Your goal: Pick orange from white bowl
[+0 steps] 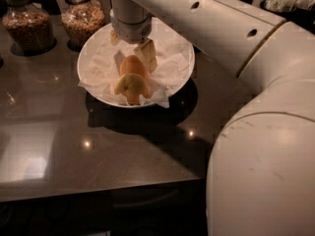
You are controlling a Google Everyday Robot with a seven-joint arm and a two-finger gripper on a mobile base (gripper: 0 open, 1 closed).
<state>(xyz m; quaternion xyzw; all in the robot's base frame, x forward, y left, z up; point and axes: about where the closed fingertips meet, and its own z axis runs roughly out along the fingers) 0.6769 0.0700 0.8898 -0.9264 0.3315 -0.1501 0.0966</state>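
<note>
The white bowl (172,77), wide and lined with crinkled white paper, stands at the back of the dark table. The yellowish-orange orange (132,75) lies in its middle. My gripper (133,59) reaches straight down into the bowl from the wrist above. One finger is on the orange's left and a cream finger (147,56) is on its right. Both hang open near the upper part of the fruit, which rests on the paper. The top of the orange is visible below the wrist.
Two glass jars of nuts or grain (28,26) (82,18) stand just behind and left of the bowl. The table's front edge (98,188) runs below. My big white arm (266,132) fills the right side of the view.
</note>
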